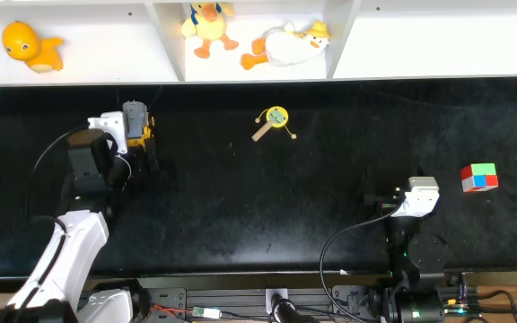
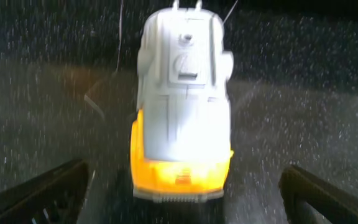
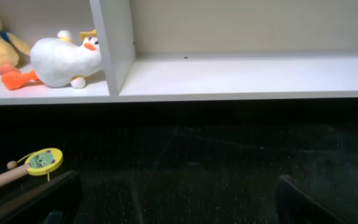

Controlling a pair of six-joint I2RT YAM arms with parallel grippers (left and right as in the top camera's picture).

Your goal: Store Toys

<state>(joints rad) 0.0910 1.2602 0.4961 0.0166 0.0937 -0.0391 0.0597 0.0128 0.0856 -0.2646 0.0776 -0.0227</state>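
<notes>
Found a black bench (image 1: 240,215) running the full width, with a white shelf (image 1: 438,45) along its far edge, split into three compartments. Saw the left gripper (image 2: 182,199) low over the bench's left side, fingers spread wide (a clear gap on each side). Made out the toy truck (image 2: 182,106) standing on the bench between them, touched by neither, grey on top and yellow at the base, its yellow end nearest the wrist. Saw the right gripper (image 3: 179,205) at the right side, fingers likewise apart, with nothing between them but bare bench. Counted three ducks on the shelf: a white plush duck (image 1: 285,45) on its side and a yellow plush duck (image 1: 209,25) just beside it in the middle compartment, an orange duck (image 1: 30,45) alone in the left one. Spotted a coloured cube (image 1: 479,178) on the bench at far right, well apart from the right gripper. Noted a rattle (image 1: 274,121) on a stick lying near the middle of the bench, close to the shelf.
</notes>
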